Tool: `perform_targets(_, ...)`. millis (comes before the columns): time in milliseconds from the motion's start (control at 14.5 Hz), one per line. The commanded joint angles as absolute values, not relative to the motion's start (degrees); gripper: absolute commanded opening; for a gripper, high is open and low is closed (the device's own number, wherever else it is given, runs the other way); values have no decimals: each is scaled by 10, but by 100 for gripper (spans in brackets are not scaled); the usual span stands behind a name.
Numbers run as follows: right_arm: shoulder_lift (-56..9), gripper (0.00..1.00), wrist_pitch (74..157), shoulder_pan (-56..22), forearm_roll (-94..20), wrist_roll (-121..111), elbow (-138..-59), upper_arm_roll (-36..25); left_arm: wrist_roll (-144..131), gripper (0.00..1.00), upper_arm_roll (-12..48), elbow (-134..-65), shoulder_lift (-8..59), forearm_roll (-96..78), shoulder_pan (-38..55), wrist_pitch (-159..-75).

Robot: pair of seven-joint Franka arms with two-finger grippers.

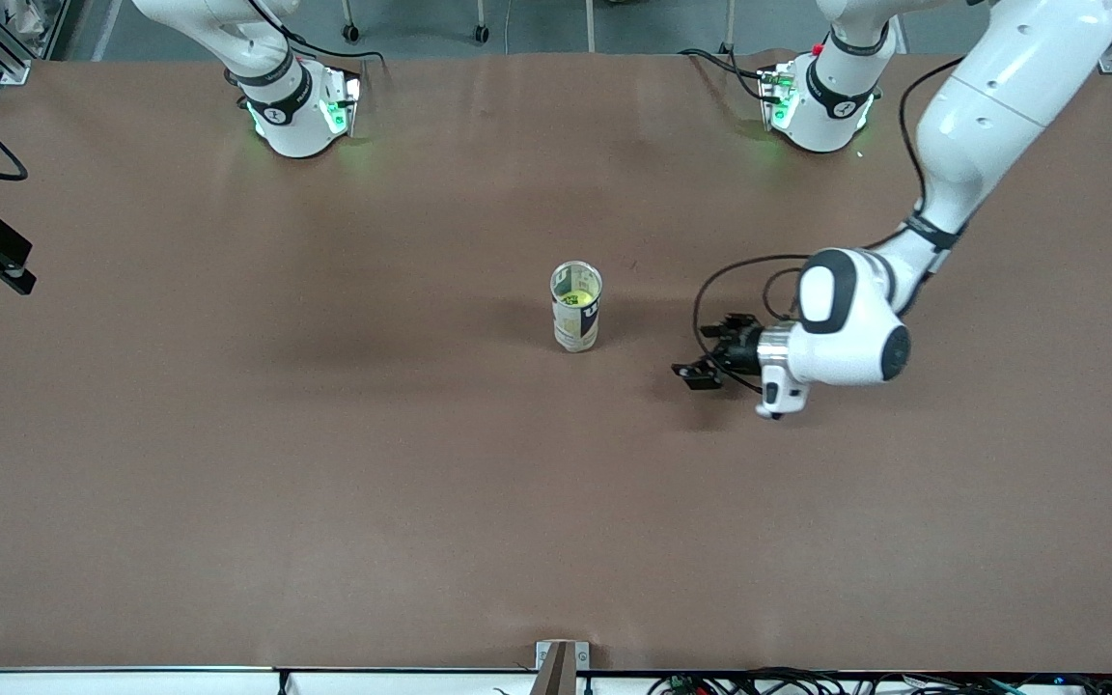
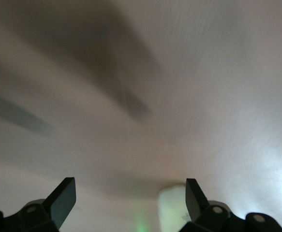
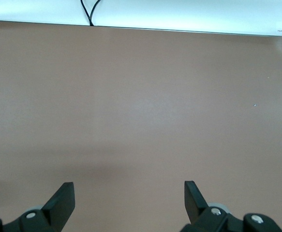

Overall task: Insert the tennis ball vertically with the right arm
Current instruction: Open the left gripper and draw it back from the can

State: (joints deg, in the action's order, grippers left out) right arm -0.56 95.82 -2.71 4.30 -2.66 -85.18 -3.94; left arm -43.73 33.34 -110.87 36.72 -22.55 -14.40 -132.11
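Can (image 1: 576,307) is standing upright mid-table, mouth open, with the ball (image 1: 578,298) showing yellow-green inside it. Left gripper (image 1: 708,353) is sitting low over the table beside the can, toward the left arm's end, fingers (image 2: 63,198) spread and empty. Right gripper (image 3: 129,203) is also spread, holding nothing, over bare table; its arm is waiting. Insertion looks done; any retreat should be clearing the can without tipping it.
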Motion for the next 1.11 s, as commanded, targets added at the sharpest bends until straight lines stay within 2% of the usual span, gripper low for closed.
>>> perform_targets(0,-4,100,962,-29,47,-24,-853,-39,-437,100,334,-1050,356,-117,-164,-1261)
perform_targets(276,-4,100,962,-29,45,-23,-853,-39,-422,100,333,-912,357,30,-186,-1107)
perform_targets(415,-4,100,962,-28,45,-23,-853,-39,-361,100,335,-865,344,69,-206,-1056)
perform_targets(691,-4,100,962,-29,44,-22,-853,-39,-187,100,334,-852,265,75,-276,-1032)
perform_targets(898,-6,100,963,-28,44,-22,-853,-39,-192,100,333,-851,221,71,-282,-1030)
perform_targets(1037,-5,100,962,-28,44,-22,-853,-39,-180,100,333,-846,200,75,-279,-992)
